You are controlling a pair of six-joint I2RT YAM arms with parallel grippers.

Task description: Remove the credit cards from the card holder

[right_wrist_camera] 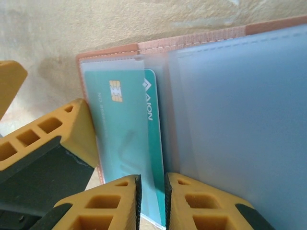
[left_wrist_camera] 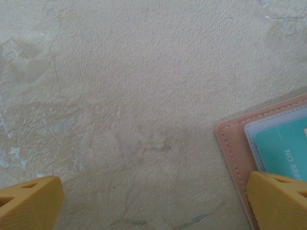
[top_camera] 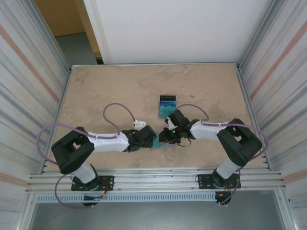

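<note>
Jaws: right gripper (right_wrist_camera: 152, 203) nearly closed, teal credit card (right_wrist_camera: 122, 139) between | left gripper (left_wrist_camera: 153, 201) wide, empty | pull straight, card holder (right_wrist_camera: 192, 40) pinned.

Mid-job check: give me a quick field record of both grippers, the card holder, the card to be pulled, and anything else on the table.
left gripper: open, one finger on the card holder's edge
right gripper: part open around the teal credit card's edge
card holder: lying open on the table, between the grippers
teal credit card: mostly inside its clear pocket
stand: beyond the right gripper, apart from the card holder
</note>
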